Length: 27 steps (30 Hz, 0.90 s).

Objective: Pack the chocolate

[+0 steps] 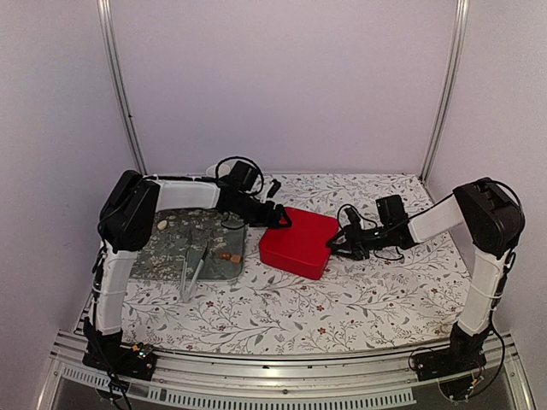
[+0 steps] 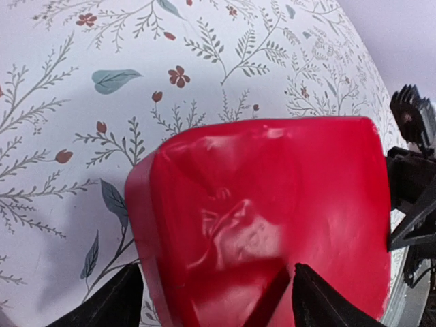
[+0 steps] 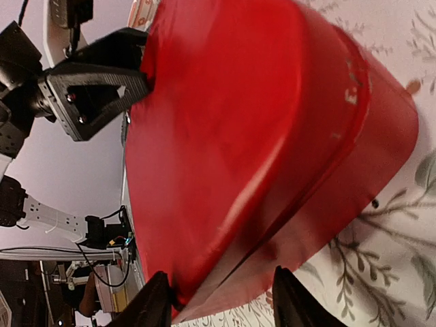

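The red square box (image 1: pixel 297 241), lid on, lies in the middle of the floral tablecloth. My left gripper (image 1: pixel 279 220) is open at the box's far left corner. In the left wrist view one finger stands beside the box's (image 2: pixel 272 204) side wall and the other over the lid. My right gripper (image 1: pixel 336 245) is turned on its side and is letting go of the box's (image 3: pixel 225 136) right edge, one finger on the lid and one at the base. The chocolate, tan lumps (image 1: pixel 229 256) and a whitish lump (image 1: pixel 162 225), lies on the dark green tray (image 1: pixel 175 256) to the left.
A pair of metal tongs (image 1: pixel 195 272) lies across the tray's near edge. Cables run along both arms. The metal frame rail (image 1: pixel 282 384) runs along the near table edge. White walls enclose the back and both sides.
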Each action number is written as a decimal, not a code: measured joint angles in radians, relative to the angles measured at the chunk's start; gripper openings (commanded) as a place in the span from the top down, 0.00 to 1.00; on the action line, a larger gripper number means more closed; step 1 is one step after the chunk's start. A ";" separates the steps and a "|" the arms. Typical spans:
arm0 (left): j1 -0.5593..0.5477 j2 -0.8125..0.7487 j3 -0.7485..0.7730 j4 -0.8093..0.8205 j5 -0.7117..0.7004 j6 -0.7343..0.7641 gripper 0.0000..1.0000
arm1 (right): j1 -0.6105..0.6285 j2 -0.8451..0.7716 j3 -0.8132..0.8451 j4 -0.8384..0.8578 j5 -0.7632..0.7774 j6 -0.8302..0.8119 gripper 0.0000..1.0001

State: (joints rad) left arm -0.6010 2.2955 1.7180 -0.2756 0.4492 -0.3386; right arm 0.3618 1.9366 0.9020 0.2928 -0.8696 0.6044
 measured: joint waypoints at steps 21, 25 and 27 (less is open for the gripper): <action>0.013 -0.005 0.059 -0.063 -0.011 0.069 0.18 | -0.116 -0.012 0.241 -0.262 0.072 -0.136 0.21; 0.013 -0.005 0.067 -0.064 -0.011 0.066 0.20 | -0.100 0.068 0.301 -0.287 0.072 -0.161 0.34; 0.013 -0.005 0.069 -0.064 -0.011 0.065 0.21 | -0.093 0.111 0.317 -0.301 0.076 -0.174 0.43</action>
State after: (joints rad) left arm -0.5884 2.2910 1.7874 -0.3401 0.4377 -0.2737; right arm 0.2684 2.0480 1.2194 -0.0082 -0.7937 0.4305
